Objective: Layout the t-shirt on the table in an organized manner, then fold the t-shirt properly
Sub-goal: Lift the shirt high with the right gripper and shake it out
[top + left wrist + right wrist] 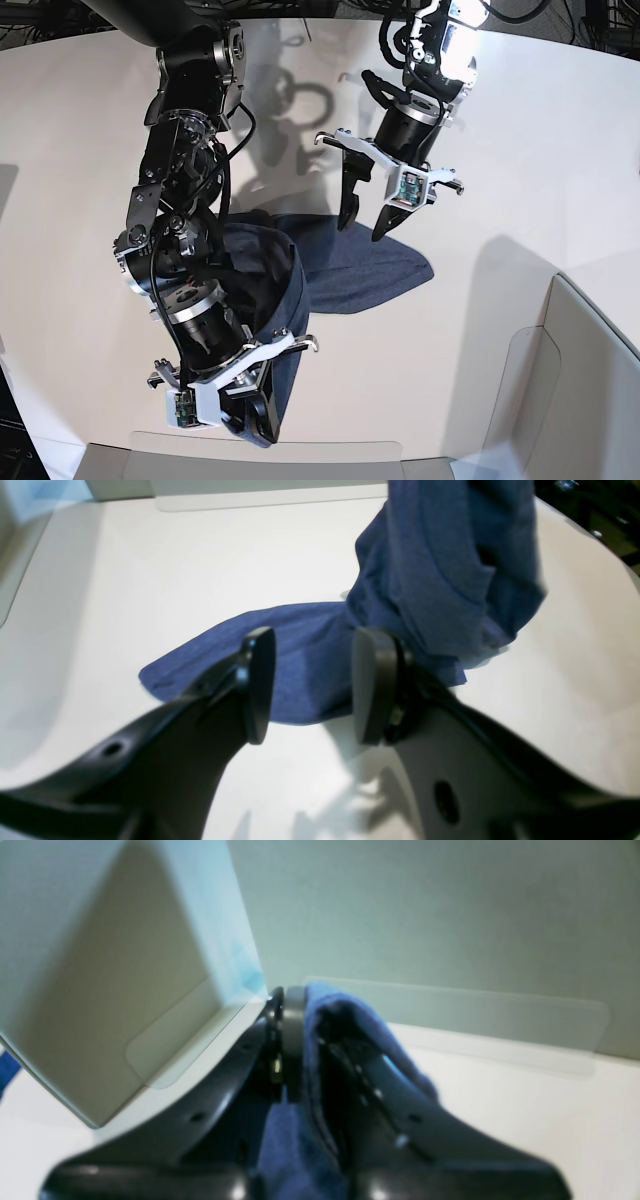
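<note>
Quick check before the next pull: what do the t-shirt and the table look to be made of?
The t-shirt: soft knit fabric, probably cotton blend. Its blue is heathered and matte, and it drapes in loose folds where it hangs. The table: a smooth, hard off-white top, maybe laminate or plastic. It shows a soft sheen and crisp shadows.

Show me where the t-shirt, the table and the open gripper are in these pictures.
t-shirt point(305, 645): left wrist view, on the flat part lying on the table.
table point(540, 140): base view, on bare white top.
left gripper point(312, 685): left wrist view, midway between its open jaws.
</note>
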`<state>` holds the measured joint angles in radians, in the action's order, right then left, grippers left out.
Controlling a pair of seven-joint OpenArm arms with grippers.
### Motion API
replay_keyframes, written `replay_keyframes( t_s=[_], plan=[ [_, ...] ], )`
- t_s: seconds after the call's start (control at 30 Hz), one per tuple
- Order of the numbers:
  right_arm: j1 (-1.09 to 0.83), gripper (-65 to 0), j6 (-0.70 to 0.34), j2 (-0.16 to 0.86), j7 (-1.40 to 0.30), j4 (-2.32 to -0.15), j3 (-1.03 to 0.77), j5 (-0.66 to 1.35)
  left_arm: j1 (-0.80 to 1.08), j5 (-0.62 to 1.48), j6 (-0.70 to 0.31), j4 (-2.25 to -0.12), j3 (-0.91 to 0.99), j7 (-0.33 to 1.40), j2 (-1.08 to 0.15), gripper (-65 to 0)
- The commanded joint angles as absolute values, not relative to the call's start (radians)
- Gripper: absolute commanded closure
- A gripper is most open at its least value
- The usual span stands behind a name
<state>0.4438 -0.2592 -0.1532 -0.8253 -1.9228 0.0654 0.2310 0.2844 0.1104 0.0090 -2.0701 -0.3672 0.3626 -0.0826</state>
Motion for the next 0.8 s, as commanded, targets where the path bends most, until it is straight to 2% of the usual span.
replay_keyframes(
  t_s=[0.0,0.13,0.3,0.43,0.77],
  plan=[
    [0.473,0.0,-0.263,-0.157,-0.769,-1.94,0.068,0.225,0.28,0.108,0.007,-2.091,-0.387,0.337,-0.081,-26.0],
    [0.496,0.0,-0.26,-0.157,-0.757,-1.937,0.068,0.214,0.277,0.108,0.024,-2.091,-0.453,0.338,-0.073,-26.0],
    [0.515,0.0,-0.26,-0.157,-0.757,-1.933,0.073,0.177,0.203,0.108,0.159,-2.089,-0.529,0.357,-0.035,-26.0],
    [0.51,0.0,-0.26,-0.157,-0.757,-1.934,0.097,0.143,0.114,0.11,0.24,-2.084,-0.564,0.449,-0.008,-26.0],
    [0.507,0.0,-0.26,-0.157,-0.757,-1.934,0.11,0.142,0.082,0.114,0.259,-2.057,-0.582,0.472,0.033,-26.0]
  ],
)
